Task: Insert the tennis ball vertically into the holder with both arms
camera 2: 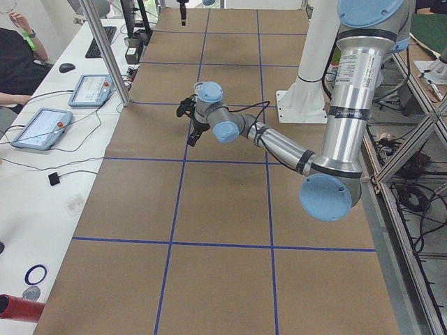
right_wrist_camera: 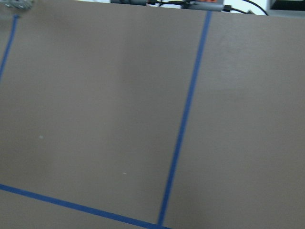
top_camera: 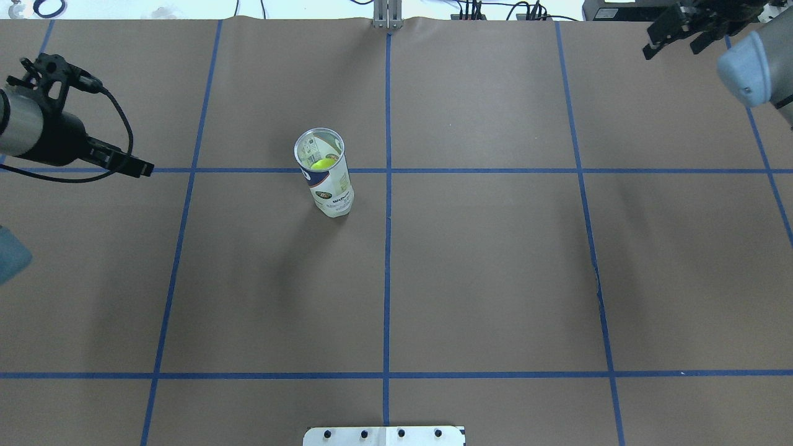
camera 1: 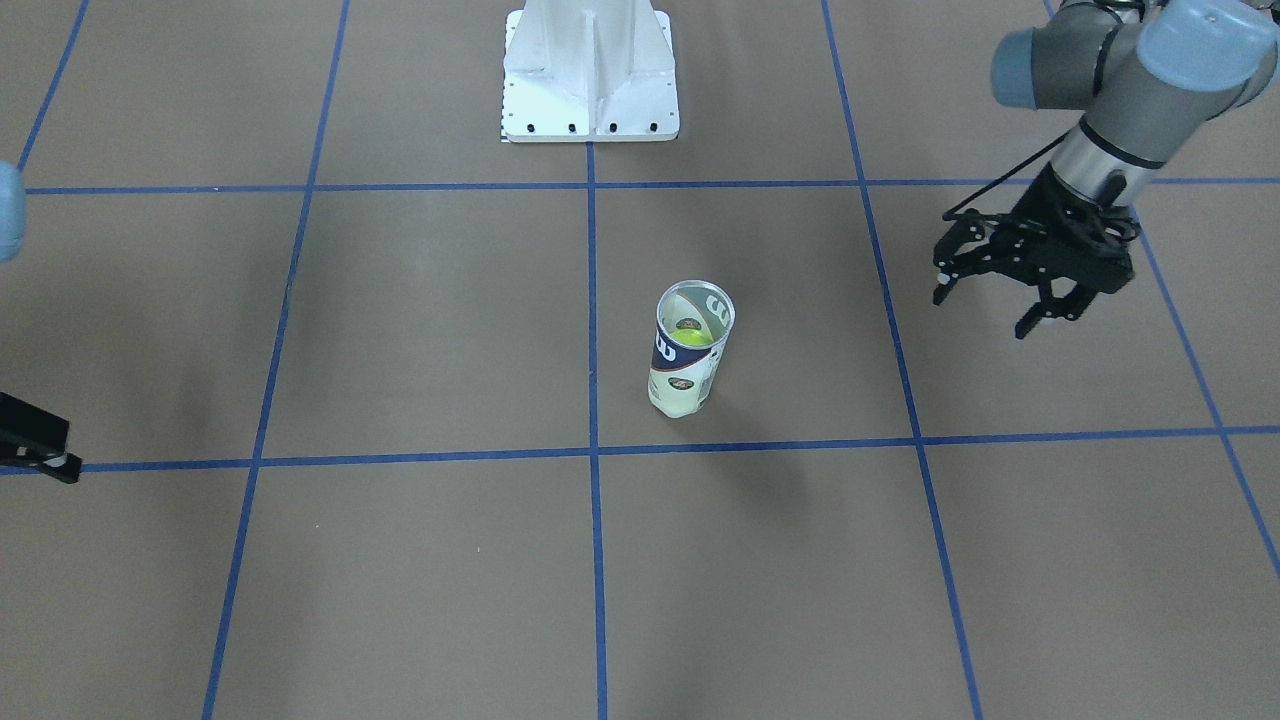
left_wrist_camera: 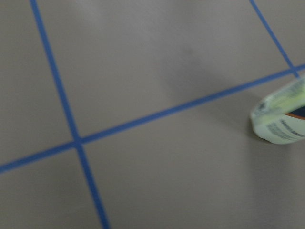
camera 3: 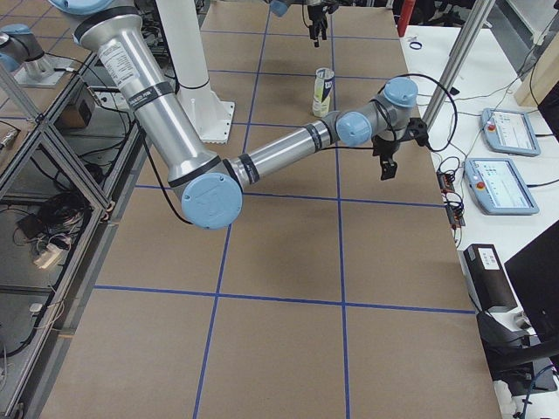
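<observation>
One white metal pedestal base (top_camera: 384, 435) marks the near edge of the brown paper-covered table (top_camera: 495, 279). Beyond it, just left of the centre tape line, the clear plastic tennis-ball holder with its white and navy label (top_camera: 329, 189) stands upright. Its long axis is vertical and its mouth opens upward, and we see a yellow-green tennis ball (top_camera: 322, 164) already down inside. At about the same depth, well off to the left, the left arm's black two-finger gripper (camera 1: 982, 314) hangs with its fingers spread wide and nothing between them. Farthest off, in the far right corner, the right arm's black two-finger gripper (top_camera: 673, 48) also looks spread and empty, though we see only part of it. We judge the left gripper the nearer, with the holder lying to its right.
</observation>
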Robot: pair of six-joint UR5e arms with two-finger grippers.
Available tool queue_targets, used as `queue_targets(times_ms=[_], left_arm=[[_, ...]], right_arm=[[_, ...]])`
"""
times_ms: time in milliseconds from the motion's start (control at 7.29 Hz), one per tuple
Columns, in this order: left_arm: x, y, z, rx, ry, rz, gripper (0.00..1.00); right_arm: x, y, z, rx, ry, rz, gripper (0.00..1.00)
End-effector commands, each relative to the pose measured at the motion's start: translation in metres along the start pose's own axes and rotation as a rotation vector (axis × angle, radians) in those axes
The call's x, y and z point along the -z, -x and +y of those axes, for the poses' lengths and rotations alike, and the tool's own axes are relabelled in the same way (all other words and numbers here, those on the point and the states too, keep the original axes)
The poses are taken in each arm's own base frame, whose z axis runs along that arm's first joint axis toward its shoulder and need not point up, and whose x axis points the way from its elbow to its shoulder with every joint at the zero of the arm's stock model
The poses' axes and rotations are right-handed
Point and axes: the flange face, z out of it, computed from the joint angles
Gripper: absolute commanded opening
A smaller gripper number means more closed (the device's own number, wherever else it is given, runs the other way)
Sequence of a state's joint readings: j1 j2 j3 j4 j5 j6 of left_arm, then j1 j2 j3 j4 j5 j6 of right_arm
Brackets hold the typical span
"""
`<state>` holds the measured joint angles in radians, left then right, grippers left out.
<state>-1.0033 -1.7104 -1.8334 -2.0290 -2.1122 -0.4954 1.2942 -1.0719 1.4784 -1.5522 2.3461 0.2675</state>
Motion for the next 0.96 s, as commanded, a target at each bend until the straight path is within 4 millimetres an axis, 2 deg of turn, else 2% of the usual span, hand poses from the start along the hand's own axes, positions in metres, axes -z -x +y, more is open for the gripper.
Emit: queue_targets(times_ms=[0,137,274,412,549,686,823], left_arm=[[0.014,0.111,-0.003,0.164,0.148,-0.167,1.0],[0.032,0.147,-0.009,0.136,0.198,-0.154,1.0],[0.041,0.193,-0.009,0.063,0.268,-0.16,1.0],[0.046,0.23,0.0,0.083,0.299,-0.178,1.0],[0.05,0.261,0.014,0.128,0.313,-0.2,1.0],[0.05,0.283,0.022,0.18,0.323,-0.206,1.0],[0.064,0.3,0.032,0.206,0.304,-0.202,1.0]], right_arm=[[-0.007,-0.084,0.038,0.01,0.045,0.039,0.99],[-0.01,-0.1,0.048,0.051,-0.013,0.055,0.99],[-0.021,-0.122,0.068,0.055,-0.025,0.128,0.99],[-0.029,-0.137,0.08,0.047,-0.011,0.177,0.99],[-0.035,-0.144,0.086,0.028,0.012,0.167,0.99],[-0.037,-0.171,0.11,-0.03,0.037,0.13,0.99],[-0.035,-0.199,0.145,-0.098,0.053,0.05,0.99]])
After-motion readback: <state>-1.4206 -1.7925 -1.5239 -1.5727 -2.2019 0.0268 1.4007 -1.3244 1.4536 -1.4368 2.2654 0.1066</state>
